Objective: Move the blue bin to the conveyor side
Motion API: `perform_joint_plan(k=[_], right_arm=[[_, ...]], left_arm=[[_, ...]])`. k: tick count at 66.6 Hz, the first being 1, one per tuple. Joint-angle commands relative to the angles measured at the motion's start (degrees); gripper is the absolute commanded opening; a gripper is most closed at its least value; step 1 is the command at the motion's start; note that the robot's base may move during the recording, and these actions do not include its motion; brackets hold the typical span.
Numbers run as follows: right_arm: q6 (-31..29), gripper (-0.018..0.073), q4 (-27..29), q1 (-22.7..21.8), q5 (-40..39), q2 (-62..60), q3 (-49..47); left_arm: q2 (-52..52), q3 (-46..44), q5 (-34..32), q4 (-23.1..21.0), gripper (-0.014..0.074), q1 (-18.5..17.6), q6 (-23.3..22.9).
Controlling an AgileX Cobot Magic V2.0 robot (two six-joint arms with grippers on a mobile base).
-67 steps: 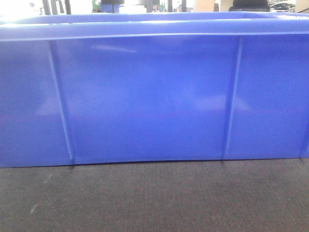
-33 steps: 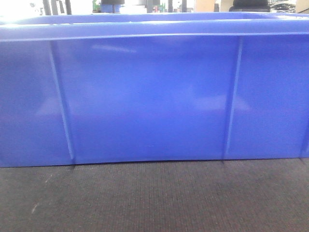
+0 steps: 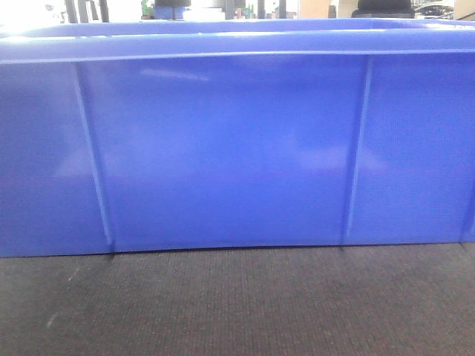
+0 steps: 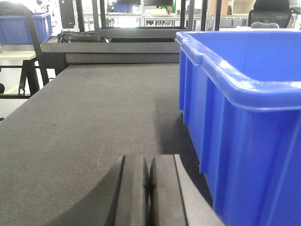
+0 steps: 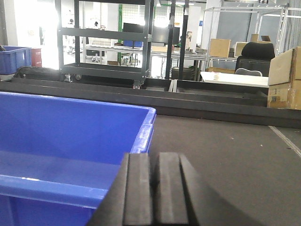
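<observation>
Grey conveyor (image 4: pixel 94 122) belt is carrying the blue bin (image 3: pixel 237 148) flat, both grippers sitting pinched closed and empty, left gripper (image 4: pixel 149 188) beside its end wall, right gripper (image 5: pixel 154 188) over the rim, likely staging a push.

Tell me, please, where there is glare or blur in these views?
Front view: the blue bin fills the frame, with soft pale reflections and an overexposed top left corner. Left wrist view: bright background, blurred left gripper. Right wrist view: glaring window at left, right gripper out of focus.
</observation>
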Motion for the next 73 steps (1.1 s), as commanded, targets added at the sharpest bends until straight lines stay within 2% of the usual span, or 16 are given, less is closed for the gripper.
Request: perform_joint_plan(k=[1,73], right_arm=[[-0.1,-0.0084,-0.76,-0.03,-1.79,-0.07,0.15],[-0.1,-0.0084,0.0,-0.03,-2.04,-0.07,0.3]], left_arm=[[-0.21,0.05,-1.64,0.0,0.0004,-0.4,-0.94],[-0.21,0.05,-1.64,0.0,0.0004,-0.4,-0.94]])
